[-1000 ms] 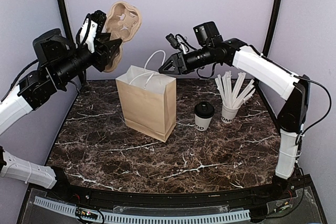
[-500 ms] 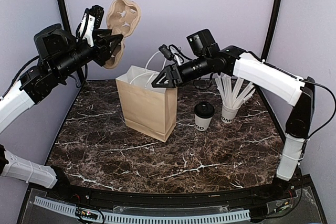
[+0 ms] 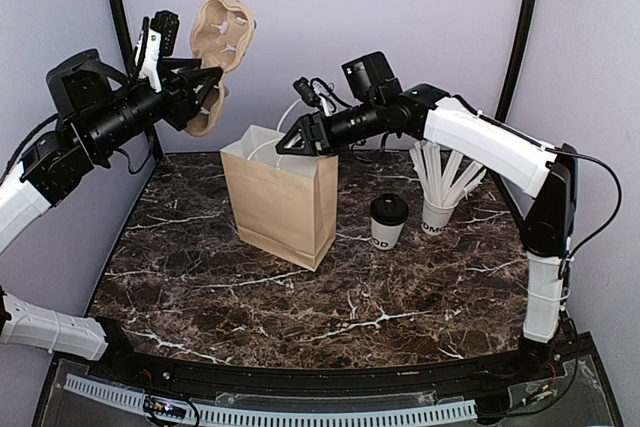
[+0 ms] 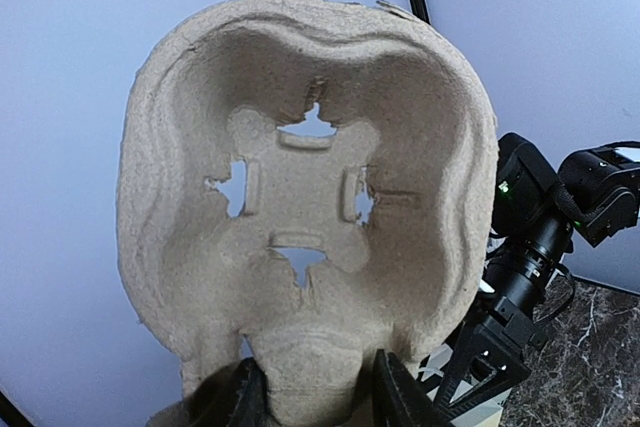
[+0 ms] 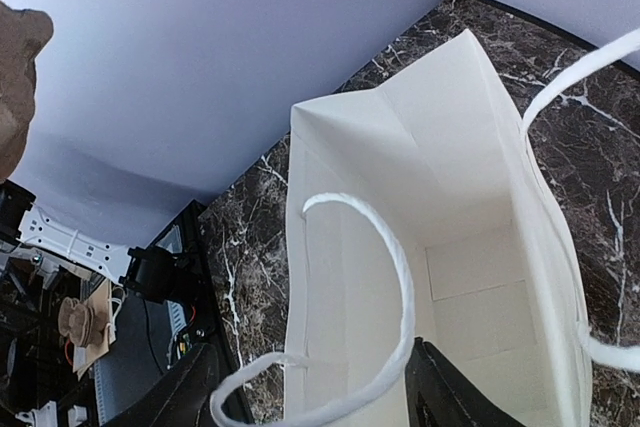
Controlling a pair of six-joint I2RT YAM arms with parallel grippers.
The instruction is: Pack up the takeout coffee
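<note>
Pulp tray (image 3: 218,42) aloft in left claw (image 3: 203,97); right claw (image 3: 290,143) above bag (image 3: 280,197).

1 open paper bag (image 3: 280,202) stands mid-tabletop (image 3: 300,297); 1 cup of straws (image 3: 437,215) near the right edge; 1 pulp tray (image 3: 210,27) aloft, far-left.

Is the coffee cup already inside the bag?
No, the cup with the black lid stands on the table, to the right of the bag.
</note>
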